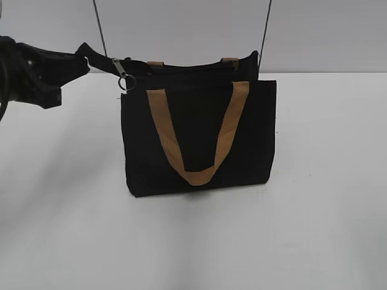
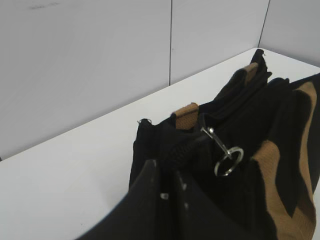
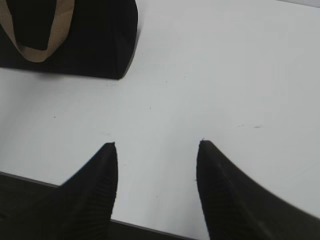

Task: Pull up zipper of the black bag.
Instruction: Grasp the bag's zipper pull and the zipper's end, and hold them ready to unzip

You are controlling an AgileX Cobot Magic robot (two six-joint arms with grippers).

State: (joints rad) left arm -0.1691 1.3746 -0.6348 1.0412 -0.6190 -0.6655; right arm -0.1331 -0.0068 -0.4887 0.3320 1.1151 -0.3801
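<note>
White desk, pale wall behind. Black bag upright mid-desk, tan handle hanging down its front. Left claw pinched on the bag's top corner, zipper pull ring dangling just beyond its tips. Right claw spread wide, empty, bag well ahead-left.

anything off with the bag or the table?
Nothing damaged or spilled. The black bag stands upright; its top left corner is stretched sideways by the left gripper, with the zipper pull's ring dangling there.
</note>
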